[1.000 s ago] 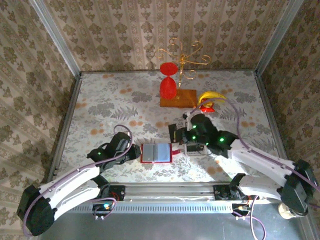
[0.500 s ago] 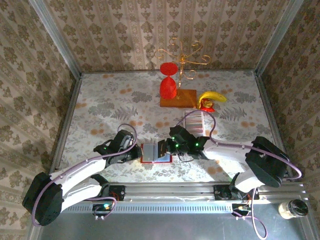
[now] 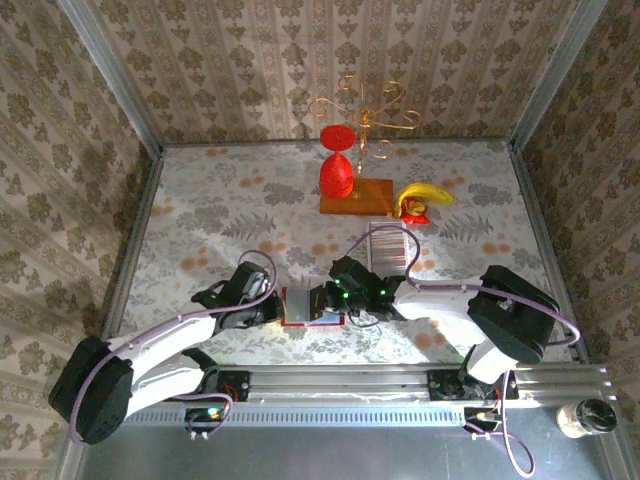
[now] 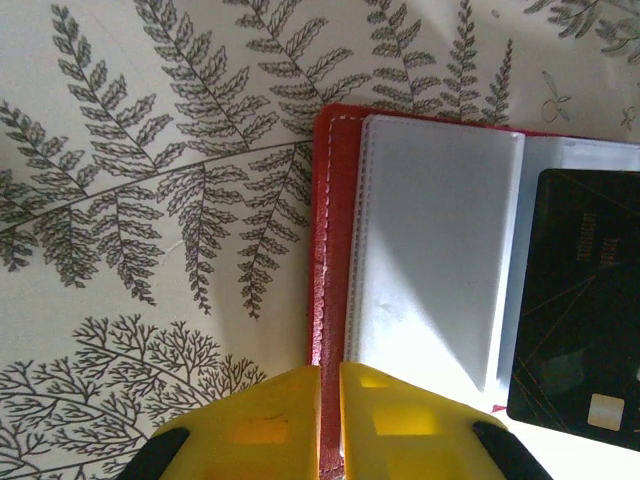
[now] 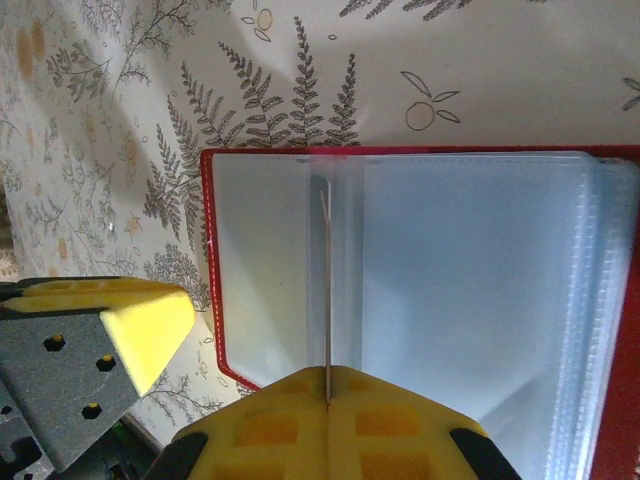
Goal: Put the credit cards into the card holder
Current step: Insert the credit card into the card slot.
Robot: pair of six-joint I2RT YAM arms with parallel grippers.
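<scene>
- The card holder (image 4: 430, 250) lay open by the middle of the table's (image 3: 200, 200) near edge.
- The left gripper (image 4: 328, 372) was part open at the holder's red cover edge.
- The right gripper (image 5: 328, 385) was clamped on a dark credit card (image 4: 578, 300), held at the holder's clear pockets.
- The credit cards (image 3: 388, 247) sat in a row just behind the holder, toward the right edge.

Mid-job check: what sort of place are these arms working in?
Probably a staged test booth rather than a real room: wallpaper panels set in metal rails, a floral-print tabletop, and props like a red goblet and banana.
</scene>
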